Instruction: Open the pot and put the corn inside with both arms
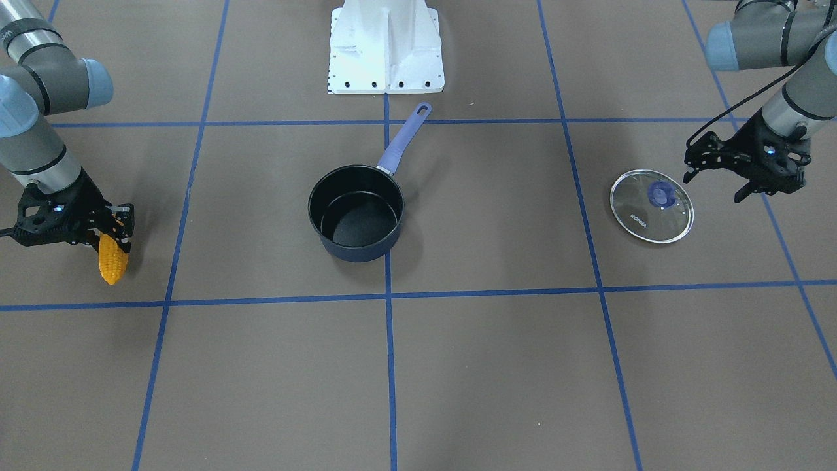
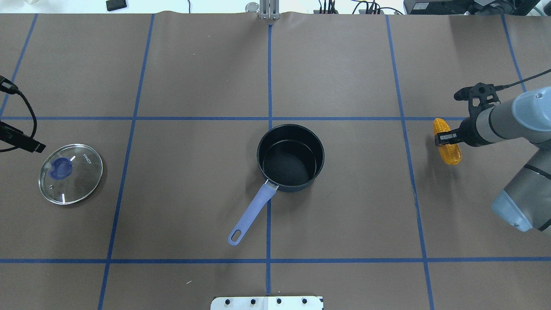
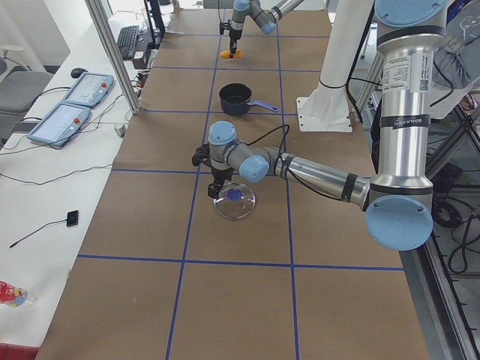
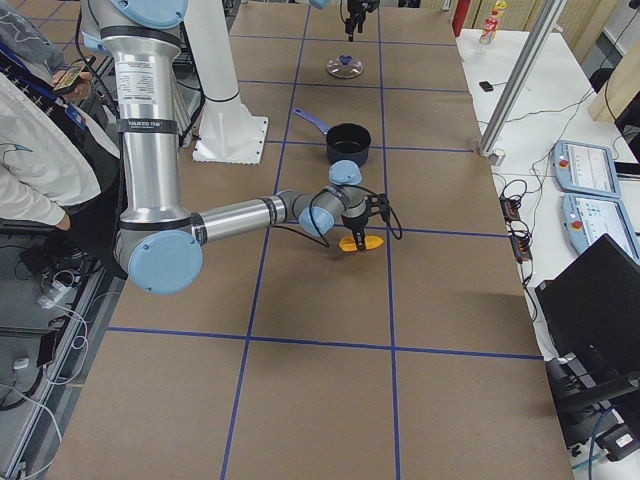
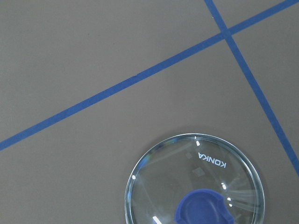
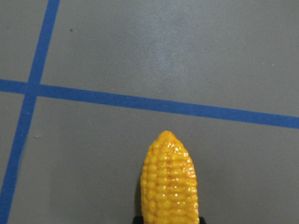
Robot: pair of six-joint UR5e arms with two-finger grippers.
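Observation:
The dark blue pot [image 1: 359, 254] stands open and empty at the table's middle, its lilac handle [image 1: 404, 140] pointing toward my base; it also shows in the overhead view [image 2: 297, 188]. Its glass lid [image 1: 652, 206] with a blue knob lies flat on the table on my left side [image 2: 71, 173] and fills the lower part of the left wrist view [image 5: 196, 182]. My left gripper [image 1: 714, 186] is open and empty, raised just beside the lid. My right gripper [image 1: 108, 229] is shut on the orange-yellow corn [image 1: 112, 258], far to the pot's right [image 2: 447, 144], low over the table.
The white robot base [image 1: 386, 46] stands behind the pot's handle. Blue tape lines [image 2: 269, 260] divide the brown table cover into squares. A side bench with control pendants [image 3: 75, 105] runs along the far table edge. A person [image 4: 30, 130] stands near the base.

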